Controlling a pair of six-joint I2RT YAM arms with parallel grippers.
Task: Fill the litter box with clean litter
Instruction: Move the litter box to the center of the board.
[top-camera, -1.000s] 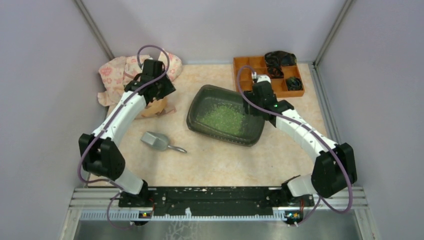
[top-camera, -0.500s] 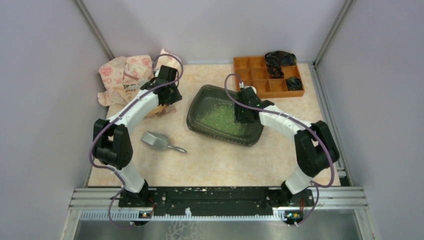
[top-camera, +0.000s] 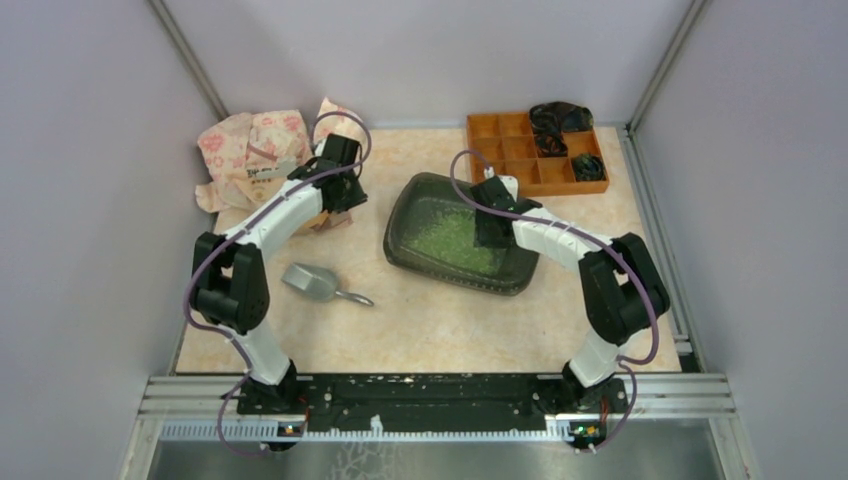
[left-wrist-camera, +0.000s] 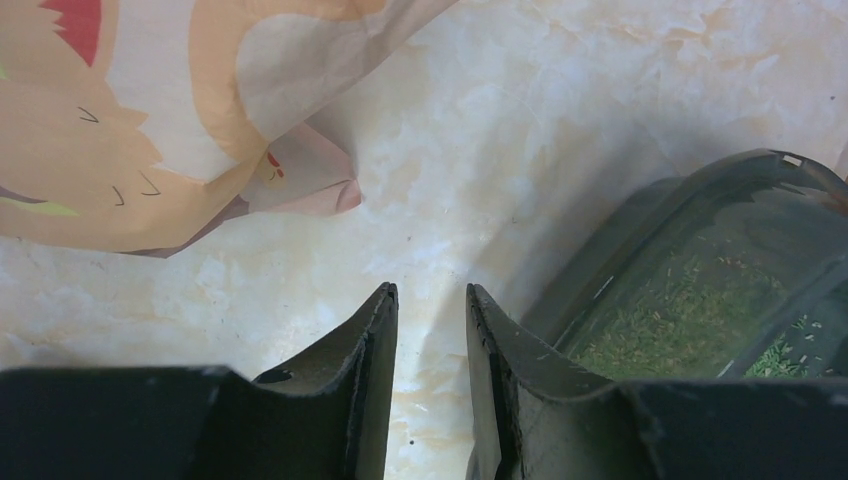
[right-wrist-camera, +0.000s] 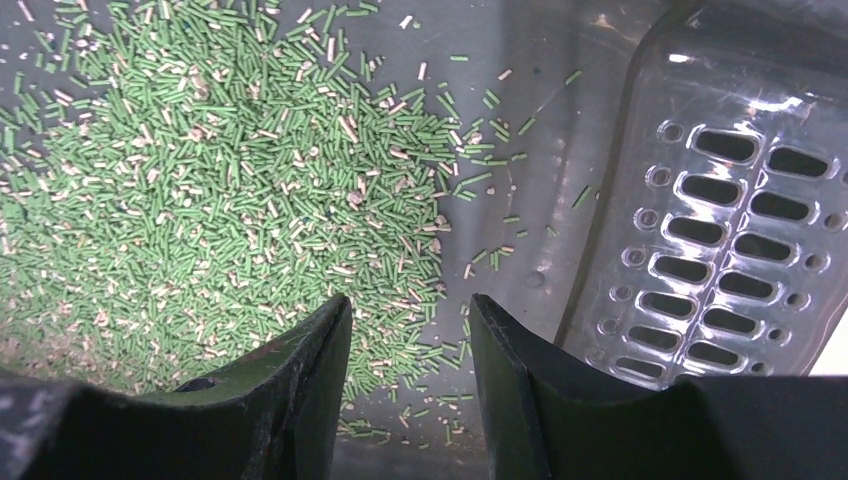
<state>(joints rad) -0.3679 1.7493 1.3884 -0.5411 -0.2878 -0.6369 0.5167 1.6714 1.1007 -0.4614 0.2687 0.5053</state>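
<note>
I have the right gripper (right-wrist-camera: 410, 300) low inside the litter box (top-camera: 408, 222), pointing down at the clean litter (right-wrist-camera: 200, 190). Its jaws stand part-way apart with only pellets showing through the gap, so it holds nothing. I judge it sits there to shift the litter box to the right. The green pellets cover one patch and leave grey floor bare beside them. The left gripper (left-wrist-camera: 430, 292) hovers over the table (top-camera: 430, 330) between the paper bag (top-camera: 255, 150) and the box's left end. A narrow slot shows between its jaws and they are empty too. That spot puts it within reach of either the bag or the box rim. The scoop (top-camera: 315, 283) lies flat on the table, apart from both arms, with no litter that I can see in it. By my count there is one litter box, one heap of litter, one bag, one scoop, one orange organiser tray (top-camera: 500, 130) at the far right, and two arms. A clear slotted panel (right-wrist-camera: 730, 250) sits at the box's edge. It may be a sifting insert, though the wrist view is too close for me to be sure. The fill looks partial to me.
</note>
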